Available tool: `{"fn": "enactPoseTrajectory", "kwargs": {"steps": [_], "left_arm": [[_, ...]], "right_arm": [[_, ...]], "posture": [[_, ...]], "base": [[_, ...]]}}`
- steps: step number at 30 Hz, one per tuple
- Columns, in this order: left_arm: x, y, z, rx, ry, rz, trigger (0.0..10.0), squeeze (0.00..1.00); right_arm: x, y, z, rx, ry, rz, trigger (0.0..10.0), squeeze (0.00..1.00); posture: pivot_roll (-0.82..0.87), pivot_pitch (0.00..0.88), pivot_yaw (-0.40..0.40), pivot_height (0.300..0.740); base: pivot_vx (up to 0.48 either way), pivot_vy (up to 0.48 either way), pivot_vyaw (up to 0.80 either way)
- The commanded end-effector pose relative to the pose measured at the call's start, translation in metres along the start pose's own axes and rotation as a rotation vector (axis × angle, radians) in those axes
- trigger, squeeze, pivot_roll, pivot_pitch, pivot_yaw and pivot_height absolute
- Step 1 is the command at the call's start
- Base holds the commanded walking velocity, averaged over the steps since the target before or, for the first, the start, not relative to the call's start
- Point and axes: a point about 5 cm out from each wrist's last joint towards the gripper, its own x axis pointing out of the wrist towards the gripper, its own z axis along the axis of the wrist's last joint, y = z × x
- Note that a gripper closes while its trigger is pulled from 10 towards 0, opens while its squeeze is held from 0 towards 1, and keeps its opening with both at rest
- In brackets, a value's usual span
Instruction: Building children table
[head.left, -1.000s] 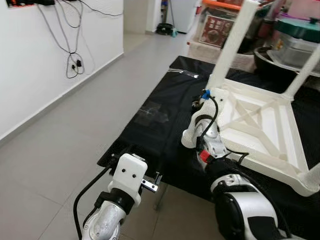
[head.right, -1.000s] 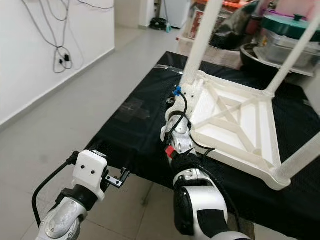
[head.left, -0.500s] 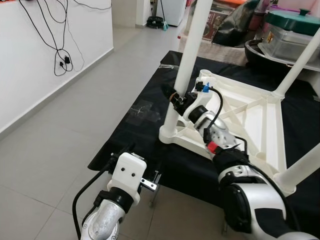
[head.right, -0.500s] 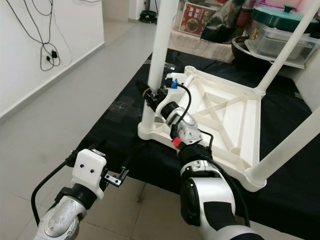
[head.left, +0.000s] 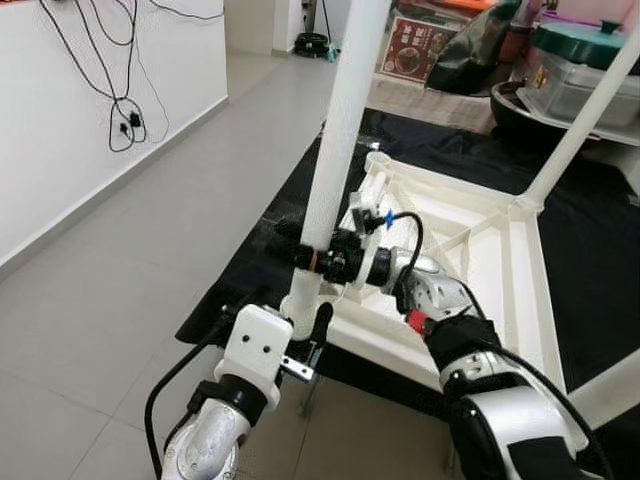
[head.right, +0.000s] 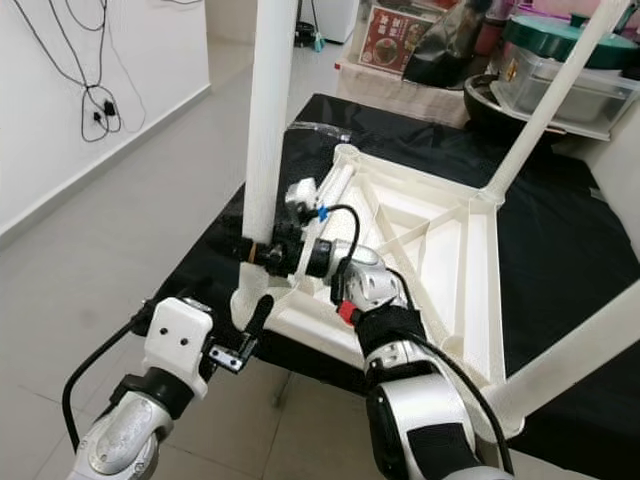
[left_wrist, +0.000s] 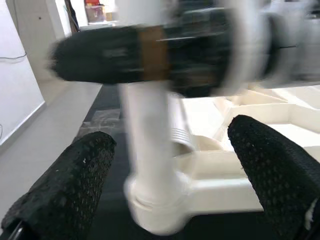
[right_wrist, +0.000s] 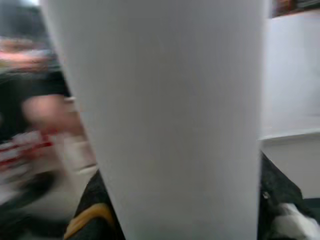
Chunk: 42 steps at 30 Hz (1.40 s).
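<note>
A white children's table (head.left: 500, 250) lies upside down on a black cloth (head.left: 250, 262), with its legs pointing up. My right gripper (head.left: 305, 257) is shut on the near-left leg (head.left: 335, 130), a little above where the leg meets the frame. The right wrist view has that white leg (right_wrist: 170, 115) pressed close, with dark pads at its sides. My left gripper (left_wrist: 172, 140) is open, its two black fingers (left_wrist: 65, 185) spread wide on either side of the leg's base (left_wrist: 155, 210). It does not touch the leg.
The cloth's front edge runs just before my left wrist (head.left: 262, 345), with grey tile floor (head.left: 110, 300) to the left. Cables (head.left: 125, 110) hang on the white wall. Boxes and lidded containers (head.left: 580, 60) crowd the back. Two more table legs (head.left: 585, 120) rise on the right.
The right gripper went from the table's corner onto the leg and shut on it. The table has swung and slid toward me, bringing that leg's base between the left fingers.
</note>
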Motion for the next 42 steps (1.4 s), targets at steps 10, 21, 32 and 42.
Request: {"fn": "enactPoseTrajectory", "kwargs": {"steps": [10, 21, 32, 42], "left_arm": [[-0.001, -0.003, -0.006, 0.007, 0.025, -0.006, 10.0, 0.0], [-0.001, -0.004, -0.006, 0.003, 0.028, -0.012, 10.0, 0.0], [-0.001, -0.003, -0.005, 0.003, 0.025, -0.008, 10.0, 0.0], [0.0, -0.003, -0.005, 0.004, 0.026, -0.008, 10.0, 0.0]], "right_arm": [[-0.066, -0.068, 0.001, -0.08, 0.06, -1.105, 0.0, 0.0], [-0.068, -0.056, -0.013, -0.003, -0.022, -1.436, 0.0, 0.0], [-0.028, -0.043, 0.013, -0.059, -0.192, -0.965, 10.0, 0.0], [-0.021, -0.029, 0.006, 0.094, -0.111, -0.354, 10.0, 0.0]], "posture": [[0.11, 0.037, -0.132, 0.74], [0.1, 0.049, -0.13, 0.74], [0.1, 0.061, -0.128, 0.74], [0.1, 0.069, -0.132, 0.74]], "base": [[0.0, 0.0, 0.0], [0.0, 0.0, 0.0], [0.0, 0.0, 0.0], [0.0, 0.0, 0.0]]}}
